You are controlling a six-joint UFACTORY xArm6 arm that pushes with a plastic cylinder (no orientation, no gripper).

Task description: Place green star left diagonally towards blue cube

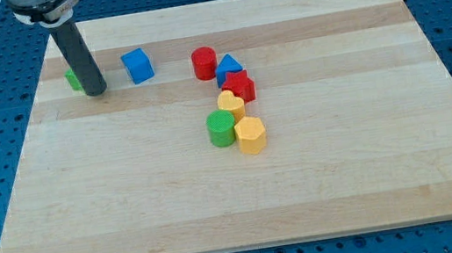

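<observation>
The green star (73,79) lies near the board's upper left, mostly hidden behind my dark rod; only its left part shows. My tip (97,92) rests on the board just right of and slightly below the star, touching or nearly touching it. The blue cube (138,66) sits a short way to the right of the tip, at about the same height in the view as the star.
A cluster stands at the board's middle: a red cylinder (205,63), a blue triangular block (228,67), a red block (239,86), a yellow heart-like block (230,104), a green cylinder (221,129) and a yellow hexagonal block (250,135). The wooden board (392,174) lies on a blue perforated table.
</observation>
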